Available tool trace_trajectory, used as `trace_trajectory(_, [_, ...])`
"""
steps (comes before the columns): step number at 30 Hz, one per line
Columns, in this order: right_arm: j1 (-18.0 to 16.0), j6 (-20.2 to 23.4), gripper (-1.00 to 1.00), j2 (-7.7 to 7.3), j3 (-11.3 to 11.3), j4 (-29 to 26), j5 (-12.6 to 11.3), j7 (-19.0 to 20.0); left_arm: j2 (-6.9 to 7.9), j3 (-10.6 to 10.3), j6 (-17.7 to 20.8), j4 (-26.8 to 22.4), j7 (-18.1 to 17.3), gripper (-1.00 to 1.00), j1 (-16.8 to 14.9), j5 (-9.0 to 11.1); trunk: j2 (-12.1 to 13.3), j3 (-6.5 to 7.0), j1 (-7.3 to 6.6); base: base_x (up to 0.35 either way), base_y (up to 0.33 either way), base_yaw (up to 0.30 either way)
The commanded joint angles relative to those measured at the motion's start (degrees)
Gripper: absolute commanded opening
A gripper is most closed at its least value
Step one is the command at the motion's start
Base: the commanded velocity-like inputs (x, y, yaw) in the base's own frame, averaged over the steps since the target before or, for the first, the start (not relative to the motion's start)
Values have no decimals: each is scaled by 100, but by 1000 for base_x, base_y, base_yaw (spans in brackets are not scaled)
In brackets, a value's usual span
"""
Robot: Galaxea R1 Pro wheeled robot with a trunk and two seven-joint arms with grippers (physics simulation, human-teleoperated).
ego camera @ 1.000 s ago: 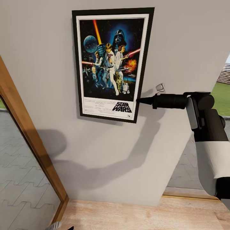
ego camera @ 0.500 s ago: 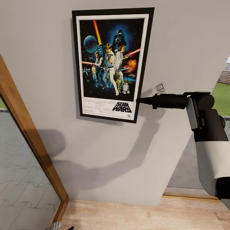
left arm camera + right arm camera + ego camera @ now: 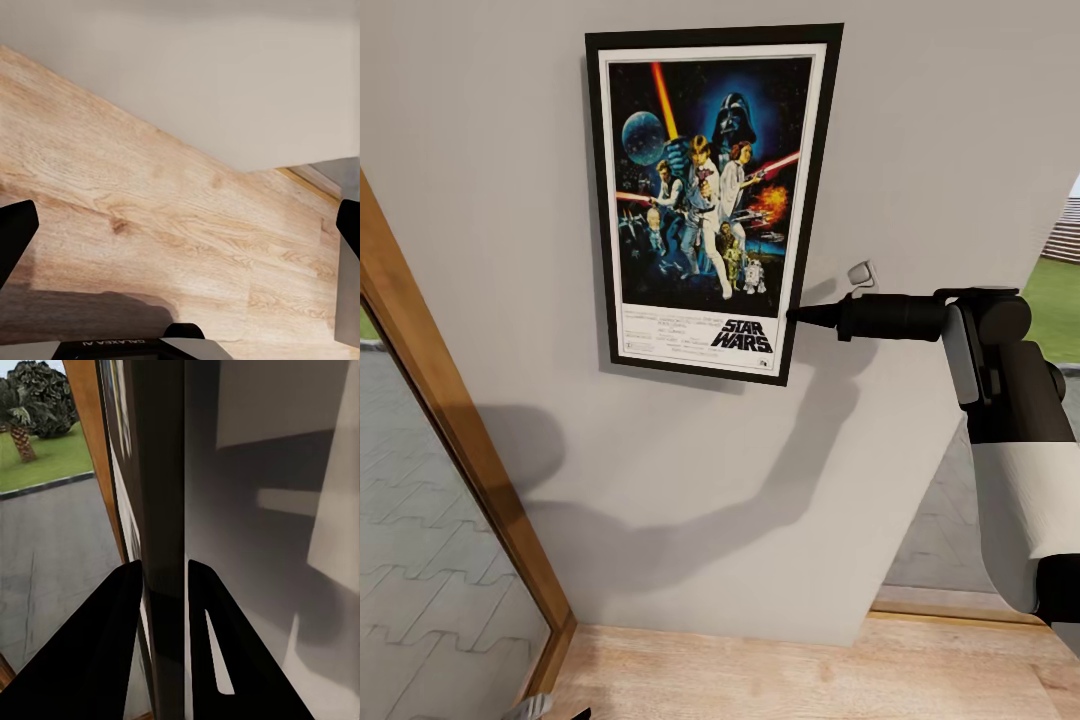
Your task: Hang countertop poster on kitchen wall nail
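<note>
The poster (image 3: 705,190), a black-framed Star Wars print, is held in the air in front of the grey wall (image 3: 690,500), tilted slightly. My right gripper (image 3: 797,314) reaches in from the right and is shut on the poster's lower right edge. In the right wrist view, the poster frame's dark edge (image 3: 161,495) sits between the two fingers of the right gripper (image 3: 164,564). A small grey wall nail (image 3: 861,272) sticks out just right of the poster, above the gripper. My left gripper (image 3: 180,225) hangs open and empty over the wooden floor (image 3: 150,202). The kitchen countertop is out of view.
A wooden-framed glass pane (image 3: 450,420) runs down the left side, close to the wall's corner. Light wood floor (image 3: 810,670) lies below the wall. To the right, an opening (image 3: 1055,300) looks out on grass.
</note>
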Motion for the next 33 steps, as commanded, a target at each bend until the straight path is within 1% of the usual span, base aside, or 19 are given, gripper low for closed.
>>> trace_trajectory(1, [-7, 44, -100, -5, 8, 2, -39, 2, 2, -47, -49, 4, -7, 100, -6, 23, -13, -13, 4, 0, 0, 0])
trace_trajectory(12, [-7, 44, -100, -5, 8, 2, -39, 2, 2, -42, -49, 4, -7, 100, -6, 23, -13, -13, 4, 0, 35, 0])
trace_trajectory(20, [-7, 44, -100, -5, 8, 2, -39, 2, 2, -47, -49, 4, -7, 100, -6, 23, -13, -13, 4, 0, 108, 0])
trace_trajectory(33, [-7, 44, -100, -5, 8, 2, -39, 2, 2, -43, -49, 4, -7, 100, -6, 23, -13, -13, 4, 0, 13, 0])
